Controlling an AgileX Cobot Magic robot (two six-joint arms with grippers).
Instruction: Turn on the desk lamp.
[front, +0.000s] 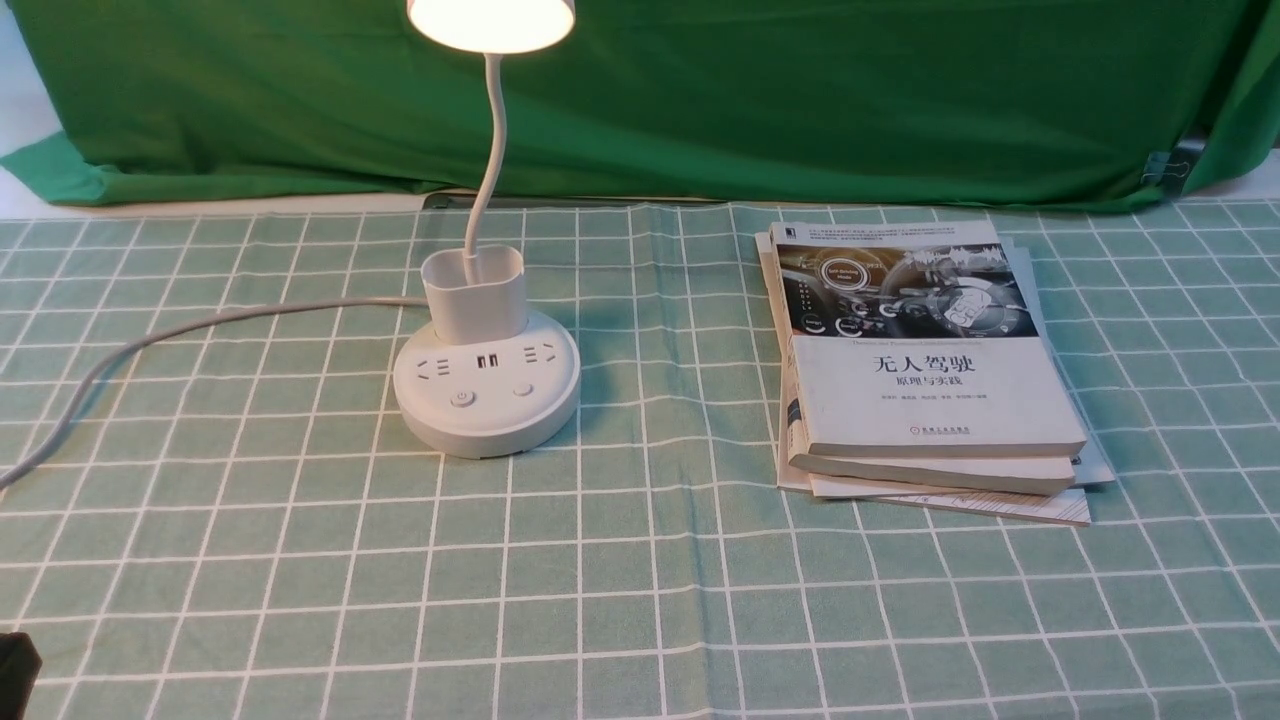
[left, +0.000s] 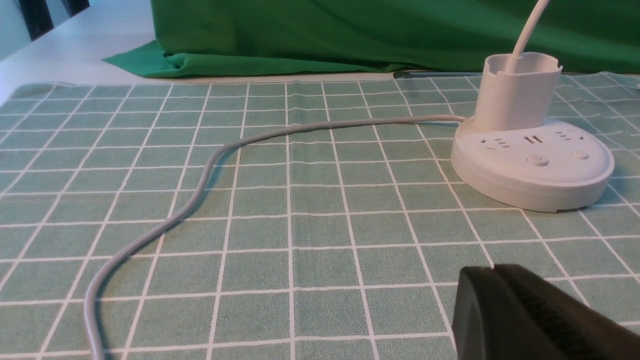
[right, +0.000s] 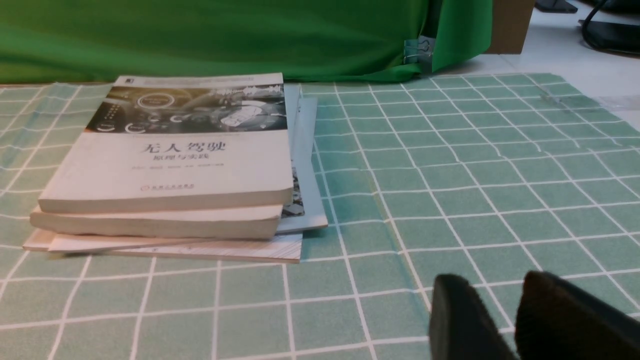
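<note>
The white desk lamp stands left of centre on the checked cloth, its round head glowing at the top edge of the front view. Its flat base carries sockets, USB ports and two buttons, with a cup-like holder behind them. My left gripper is shut with nothing in it, low over the cloth, well short of the base on its near side. Only a dark tip of that arm shows in the front view. My right gripper is open and empty, near the cloth's front right.
The lamp's grey cord snakes left across the cloth toward the front edge. A stack of books lies right of centre. A green backdrop hangs along the far edge.
</note>
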